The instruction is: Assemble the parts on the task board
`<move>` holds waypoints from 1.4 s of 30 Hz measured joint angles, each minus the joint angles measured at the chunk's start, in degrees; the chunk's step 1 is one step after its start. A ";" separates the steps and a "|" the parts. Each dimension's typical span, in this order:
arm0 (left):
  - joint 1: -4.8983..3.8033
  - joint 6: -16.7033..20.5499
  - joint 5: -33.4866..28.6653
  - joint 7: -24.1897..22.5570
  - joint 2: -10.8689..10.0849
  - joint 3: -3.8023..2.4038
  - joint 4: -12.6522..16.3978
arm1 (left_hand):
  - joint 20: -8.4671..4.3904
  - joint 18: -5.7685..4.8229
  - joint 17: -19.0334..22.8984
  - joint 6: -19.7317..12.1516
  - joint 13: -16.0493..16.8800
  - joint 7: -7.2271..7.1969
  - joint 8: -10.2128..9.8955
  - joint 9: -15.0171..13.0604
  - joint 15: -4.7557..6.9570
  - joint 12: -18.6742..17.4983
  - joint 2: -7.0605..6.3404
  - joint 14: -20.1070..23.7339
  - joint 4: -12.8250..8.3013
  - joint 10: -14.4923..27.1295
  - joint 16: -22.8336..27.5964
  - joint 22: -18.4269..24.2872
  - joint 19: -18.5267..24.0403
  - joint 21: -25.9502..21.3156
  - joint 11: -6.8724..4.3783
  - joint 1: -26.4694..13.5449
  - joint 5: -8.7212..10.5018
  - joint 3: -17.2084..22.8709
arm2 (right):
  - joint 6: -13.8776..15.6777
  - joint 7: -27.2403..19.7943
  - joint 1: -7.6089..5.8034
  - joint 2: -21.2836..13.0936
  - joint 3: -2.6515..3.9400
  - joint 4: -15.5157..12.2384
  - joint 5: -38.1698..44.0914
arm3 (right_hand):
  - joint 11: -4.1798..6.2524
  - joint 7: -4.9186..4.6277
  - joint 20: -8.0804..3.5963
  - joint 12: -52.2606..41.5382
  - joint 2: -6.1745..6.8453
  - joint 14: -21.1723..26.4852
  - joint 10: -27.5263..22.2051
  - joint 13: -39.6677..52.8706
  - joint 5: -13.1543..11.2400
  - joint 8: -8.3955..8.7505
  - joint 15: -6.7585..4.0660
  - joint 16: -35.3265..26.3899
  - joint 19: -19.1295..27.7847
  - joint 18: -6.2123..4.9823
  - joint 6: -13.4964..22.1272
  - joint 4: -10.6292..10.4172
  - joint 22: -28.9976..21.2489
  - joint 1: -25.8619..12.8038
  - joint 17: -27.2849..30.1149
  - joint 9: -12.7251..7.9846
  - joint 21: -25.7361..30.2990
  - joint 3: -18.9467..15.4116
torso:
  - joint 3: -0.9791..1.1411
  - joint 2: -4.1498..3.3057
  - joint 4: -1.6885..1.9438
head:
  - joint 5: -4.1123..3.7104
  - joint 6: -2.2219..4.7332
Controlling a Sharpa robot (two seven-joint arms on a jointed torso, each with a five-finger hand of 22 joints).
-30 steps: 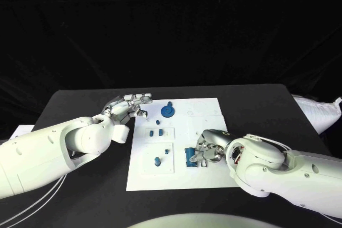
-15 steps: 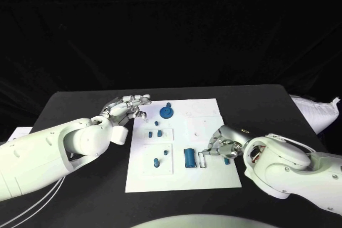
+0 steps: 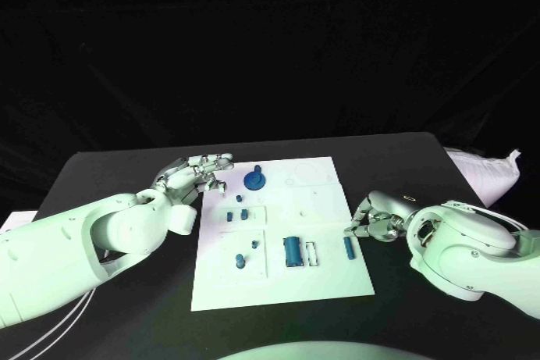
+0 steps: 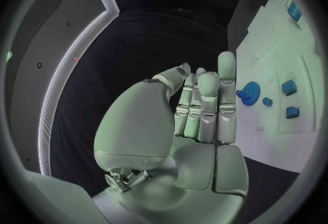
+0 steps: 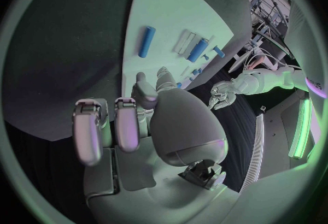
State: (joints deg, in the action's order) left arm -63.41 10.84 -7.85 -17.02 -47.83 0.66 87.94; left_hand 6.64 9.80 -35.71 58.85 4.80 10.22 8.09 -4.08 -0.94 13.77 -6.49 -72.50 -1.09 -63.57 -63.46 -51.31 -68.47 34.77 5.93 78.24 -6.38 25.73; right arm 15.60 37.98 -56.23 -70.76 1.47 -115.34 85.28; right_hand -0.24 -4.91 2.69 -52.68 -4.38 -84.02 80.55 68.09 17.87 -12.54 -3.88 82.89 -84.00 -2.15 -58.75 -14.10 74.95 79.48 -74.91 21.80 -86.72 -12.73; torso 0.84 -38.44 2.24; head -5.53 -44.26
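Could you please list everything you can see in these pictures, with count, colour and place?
Table: one, black, under everything.
Task board: one, white, middle of the table.
Gear-like part: one, blue, far end of the board, near the left robot hand.
Long cylinder part: one, blue, lying near the board's middle, beside a pale slot.
Slim cylinder part: one, blue, lying near the board's right edge, close to the right robot hand.
Small parts: several, blue, left half of the board; exact count unclear.
White bag-like thing: one, at the table's far right edge.
Left robot hand: silver, holds nothing, fingers extended, at the board's far left corner.
Right robot hand: silver, fingers curled in, holds nothing, just off the board's right edge.
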 measured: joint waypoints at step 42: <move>0.23 -0.38 0.32 0.15 -0.01 0.01 0.02 | 0.00 0.00 -0.01 0.00 0.00 0.00 0.00 -0.01 0.00 0.00 0.00 0.00 0.00 0.00 0.00 0.00 0.00 -0.28 0.00 0.00 0.00 0.00 | -9.17 1.57 3.54 6.22 0.24 2.99 12.06 | 0.51 0.71 -0.45 1.25 0.60 0.12 -0.33 0.06 -9.58 0.61 -0.17 0.00 -0.01 0.00 -3.18 4.15 -0.03 7.40 0.01 -0.07 0.00 3.97 | -0.07 0.01 0.11 | -0.09 -0.52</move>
State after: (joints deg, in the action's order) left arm -63.18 10.46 -7.53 -16.87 -47.84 0.66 87.96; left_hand 6.63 9.80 -35.72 58.85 4.79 10.22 8.08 -4.10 -0.94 13.77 -6.49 -72.50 -1.09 -63.57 -63.45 -51.30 -68.47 34.49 5.93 78.24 -6.38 25.74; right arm 6.43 39.55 -52.68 -64.54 1.71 -112.34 97.34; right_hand 0.27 -4.20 2.24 -51.42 -3.77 -83.90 80.22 68.14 8.29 -11.93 -4.05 82.89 -84.01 -2.15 -61.93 -9.95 74.92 86.89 -74.90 21.73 -86.72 -8.75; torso 0.77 -38.42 2.35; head -5.63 -44.77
